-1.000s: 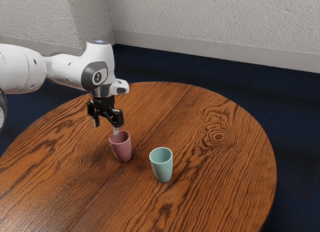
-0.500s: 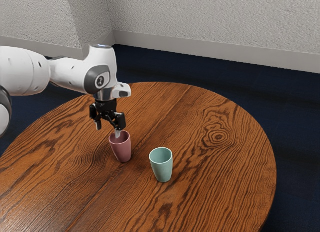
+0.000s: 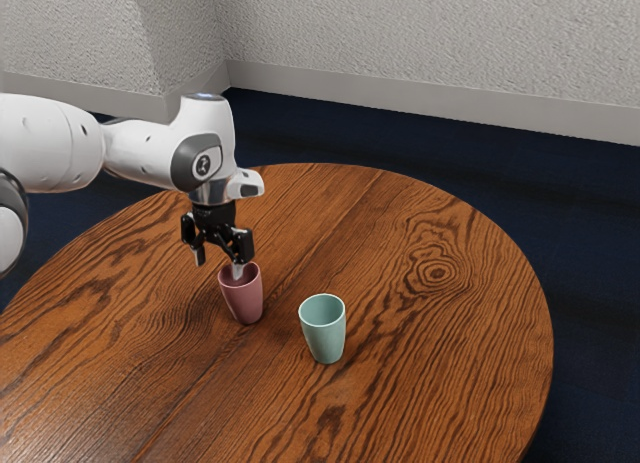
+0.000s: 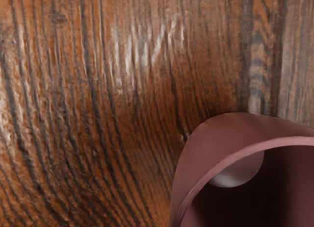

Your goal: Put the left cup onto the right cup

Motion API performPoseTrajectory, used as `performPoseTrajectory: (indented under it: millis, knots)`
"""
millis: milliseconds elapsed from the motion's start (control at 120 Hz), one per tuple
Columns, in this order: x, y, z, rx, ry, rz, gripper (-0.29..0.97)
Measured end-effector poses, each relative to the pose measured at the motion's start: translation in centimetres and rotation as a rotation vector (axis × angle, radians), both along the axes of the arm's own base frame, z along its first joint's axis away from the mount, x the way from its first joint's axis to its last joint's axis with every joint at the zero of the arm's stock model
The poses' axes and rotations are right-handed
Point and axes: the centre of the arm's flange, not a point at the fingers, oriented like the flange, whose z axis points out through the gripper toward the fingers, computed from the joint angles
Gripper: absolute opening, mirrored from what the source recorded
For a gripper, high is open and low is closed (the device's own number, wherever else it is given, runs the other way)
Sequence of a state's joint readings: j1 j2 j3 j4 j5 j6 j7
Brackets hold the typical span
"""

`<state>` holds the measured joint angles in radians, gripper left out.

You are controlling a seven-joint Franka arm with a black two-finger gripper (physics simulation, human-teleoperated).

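The gripper (image 3: 218, 265) hangs spread wide over the pink cup (image 3: 242, 295), clamping nothing: one finger dips inside its rim, the other stays outside. The teal cup (image 3: 322, 329) stands near the pink cup but apart from it, toward the exterior view's right. Beyond it, the table (image 3: 440, 283) runs broad to its edge. In the wrist view the pink cup (image 4: 194, 163) holds a pale rounded shape, possibly a fingertip.

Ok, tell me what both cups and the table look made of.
Pink cup: likely matte plastic or ceramic; even colour, soft sheen. Teal cup: same look. Table: wood with glossy varnish; bold grain, a knot ring, bright highlights.
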<state>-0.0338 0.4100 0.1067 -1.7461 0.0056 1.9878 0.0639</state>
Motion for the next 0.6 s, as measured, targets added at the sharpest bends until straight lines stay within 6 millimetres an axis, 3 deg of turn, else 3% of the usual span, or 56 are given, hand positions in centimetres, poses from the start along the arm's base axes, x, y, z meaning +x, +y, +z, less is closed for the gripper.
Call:
performPoseTrajectory:
  millis: [600]
  knots:
    - [0.01,-0.02,-0.61,0.004,0.008,0.015,0.46]
